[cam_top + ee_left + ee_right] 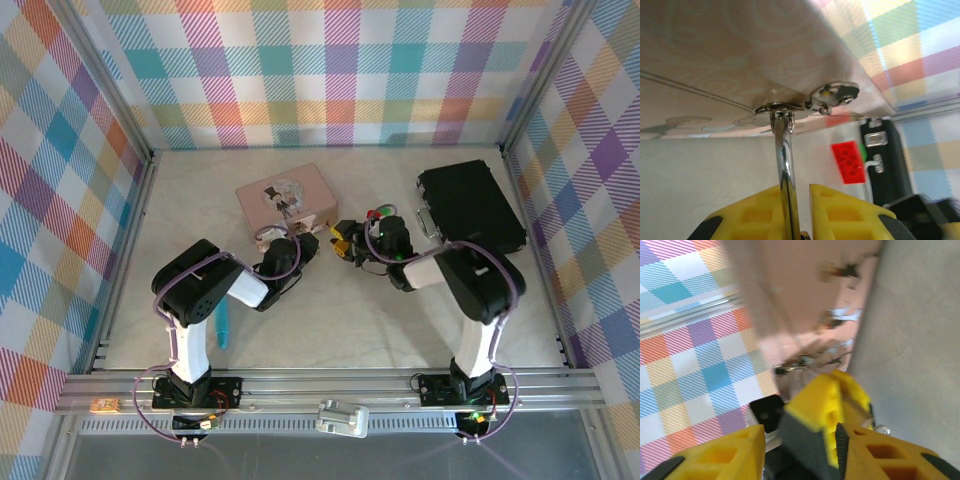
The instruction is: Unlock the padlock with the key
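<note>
The main risk is the pink tin's handle twisting or slipping in the grip. The left end effector (792,192) is closed on nothing but the thin silver handle, a smooth round bar between the yellow pads, so a sideways push could swivel it. A metal latch sits beside the handle's mount on the pink tin (285,190), and a reach for it could snag the handle or nudge the tin. The right end effector (345,243) hovers just beside the left one above the desk (350,310), fingers partly open and, as far as its blurred wrist view allows, holding nothing. Both arms reach forward and bend inward, wrists low, facing each other in front of the tin.
</note>
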Robot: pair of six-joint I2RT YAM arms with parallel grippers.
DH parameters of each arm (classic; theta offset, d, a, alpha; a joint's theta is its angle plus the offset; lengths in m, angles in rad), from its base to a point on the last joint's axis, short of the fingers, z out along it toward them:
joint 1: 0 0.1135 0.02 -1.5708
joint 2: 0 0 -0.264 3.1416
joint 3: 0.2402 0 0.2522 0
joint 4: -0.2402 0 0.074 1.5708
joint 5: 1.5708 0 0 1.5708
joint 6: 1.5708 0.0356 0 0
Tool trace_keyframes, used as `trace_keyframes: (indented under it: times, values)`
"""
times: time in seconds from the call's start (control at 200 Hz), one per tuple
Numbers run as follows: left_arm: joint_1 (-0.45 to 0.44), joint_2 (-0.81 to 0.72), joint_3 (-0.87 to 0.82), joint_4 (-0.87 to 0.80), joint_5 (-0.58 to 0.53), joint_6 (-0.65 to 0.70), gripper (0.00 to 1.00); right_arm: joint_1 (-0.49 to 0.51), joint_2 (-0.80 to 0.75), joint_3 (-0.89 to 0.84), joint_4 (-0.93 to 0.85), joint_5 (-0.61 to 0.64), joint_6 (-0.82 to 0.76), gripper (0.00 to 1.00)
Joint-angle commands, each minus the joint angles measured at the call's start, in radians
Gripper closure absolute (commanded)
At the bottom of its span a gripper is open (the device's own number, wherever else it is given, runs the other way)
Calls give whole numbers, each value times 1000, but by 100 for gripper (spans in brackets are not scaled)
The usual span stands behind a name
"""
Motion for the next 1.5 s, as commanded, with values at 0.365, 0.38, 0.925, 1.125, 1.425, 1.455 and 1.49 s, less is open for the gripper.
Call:
trace_keyframes:
  times: [0.365,0.38,0.925,1.125,1.425,1.455,1.49]
  values:
    - [-9,-107,-14,-269,29,83,86,2,-390,183,-1052,221,-955,46]
    - [-8,-113,-14,-271,28,82,82,3,-388,186,-1056,216,-967,46]
    - [112,-541,-111,-692,-12,105,24,202,-8,521,-1206,230,-1264,44]
    - [213,-551,-105,-686,96,122,24,303,131,666,-1306,419,-1338,44]
    - [236,-471,-88,-566,167,115,25,363,266,783,-1351,604,-1331,45]
    - [236,-464,-87,-560,169,114,25,366,274,787,-1348,616,-1325,46]
    - [236,-455,-86,-555,171,113,25,368,284,792,-1346,627,-1317,46]
